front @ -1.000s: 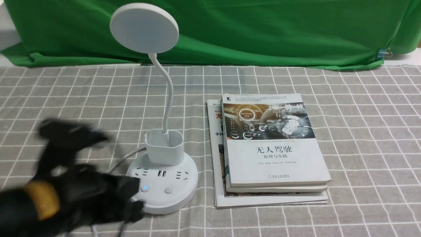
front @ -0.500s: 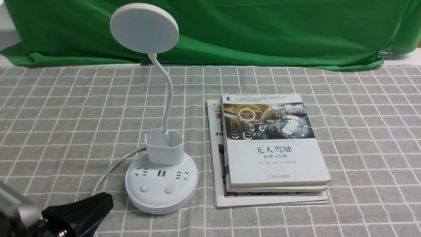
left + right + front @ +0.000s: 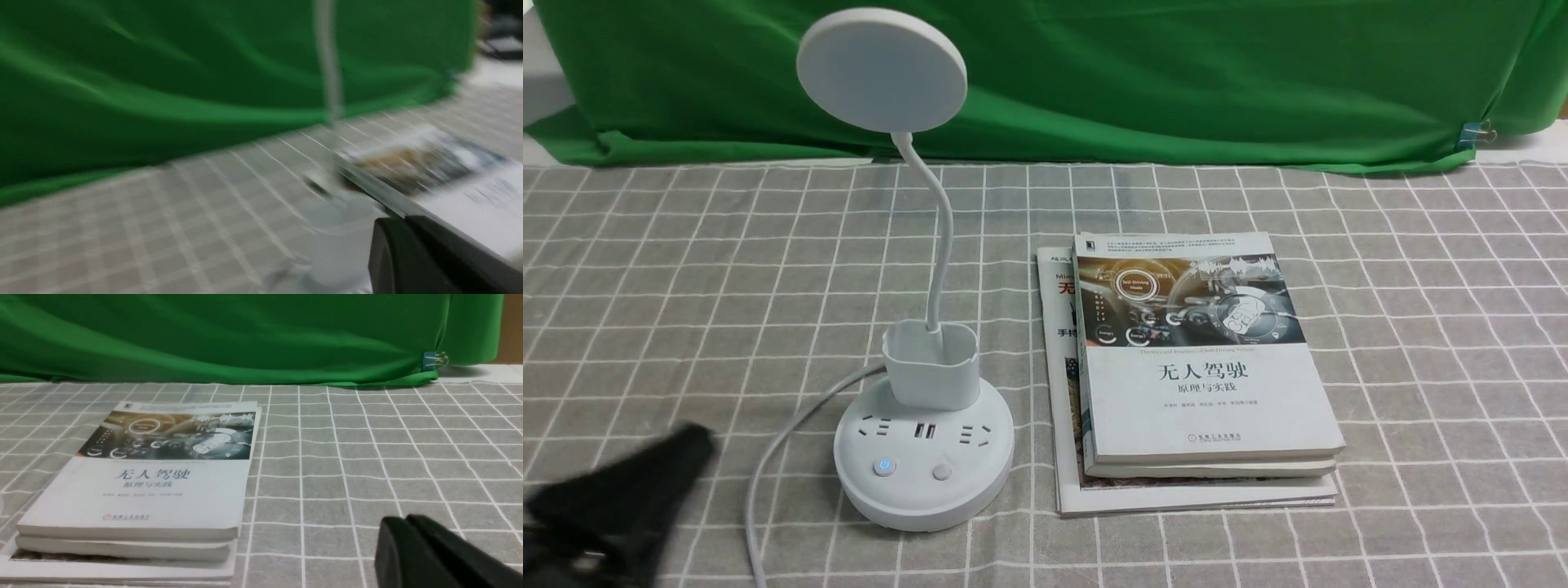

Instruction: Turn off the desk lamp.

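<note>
Nearest, at the front left of the worktop (image 3: 1143, 555), the blurred left arm (image 3: 613, 506) stood apart from the desk lamp (image 3: 925, 490). The left jaws looked closed, tips together with nothing between them; the right jaws, visible only in their wrist view, looked likewise closed and without a hold.

The lamp stood upright on the left half of the worktop, left of the books (image 3: 1217, 400). A pale cable (image 3: 768, 457) curved between arm and base, a possible snag for a low sweep. The round base seemed the steadiest part: smooth, hard plastic, probably light enough to skid under a sideways push. A button called for no grip, only a closed tip pressed straight down. The blue-lit button (image 3: 884, 467) and the plain one (image 3: 942, 472) lay near the front rim, with open cloth before them.

Behind them, the cup holder (image 3: 931, 367) would have served better for steadying than the bendy neck (image 3: 942, 245), which was likely to flex. The books left only a narrow strip beside the base. Farthest up, the disc head (image 3: 882, 69) overlapped the green cloth (image 3: 1176, 82) in view; its face looked unlit, so the switching was probably done.
</note>
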Tool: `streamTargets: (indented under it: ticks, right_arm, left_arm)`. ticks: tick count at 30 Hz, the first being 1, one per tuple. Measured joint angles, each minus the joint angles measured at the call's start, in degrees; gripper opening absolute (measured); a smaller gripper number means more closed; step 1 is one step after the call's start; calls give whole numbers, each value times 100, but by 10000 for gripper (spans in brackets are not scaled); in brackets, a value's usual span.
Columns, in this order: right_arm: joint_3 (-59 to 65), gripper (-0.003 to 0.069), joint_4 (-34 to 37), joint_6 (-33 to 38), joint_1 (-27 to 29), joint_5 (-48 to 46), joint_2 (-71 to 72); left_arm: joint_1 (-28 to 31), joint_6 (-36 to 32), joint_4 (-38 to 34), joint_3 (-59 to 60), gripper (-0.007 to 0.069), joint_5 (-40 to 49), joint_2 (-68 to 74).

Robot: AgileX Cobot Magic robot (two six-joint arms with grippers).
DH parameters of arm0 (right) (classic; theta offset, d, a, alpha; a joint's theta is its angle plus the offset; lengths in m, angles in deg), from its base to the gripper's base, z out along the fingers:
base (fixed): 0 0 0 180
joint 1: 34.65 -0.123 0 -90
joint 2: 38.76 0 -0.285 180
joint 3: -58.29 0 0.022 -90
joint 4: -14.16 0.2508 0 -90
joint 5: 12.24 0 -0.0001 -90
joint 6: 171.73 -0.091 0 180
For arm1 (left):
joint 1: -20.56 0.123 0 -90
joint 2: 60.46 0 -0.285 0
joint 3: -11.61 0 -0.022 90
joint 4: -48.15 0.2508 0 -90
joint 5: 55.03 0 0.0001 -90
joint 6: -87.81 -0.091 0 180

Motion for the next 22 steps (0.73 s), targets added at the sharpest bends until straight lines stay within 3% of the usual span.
streamTargets:
  ticks: [8,16,22]
  right_arm:
    - [0,36,0,0,0,0,0]
    - [0,36,0,0,0,2,0]
    - [0,36,0,0,0,2,0]
  left_arm:
    - [1870,10,-337,35,1,1676,-1732]
    - [2038,179,-598,110,1,3016,-2237]
    - [1944,67,-611,115,1,3164,-2246]
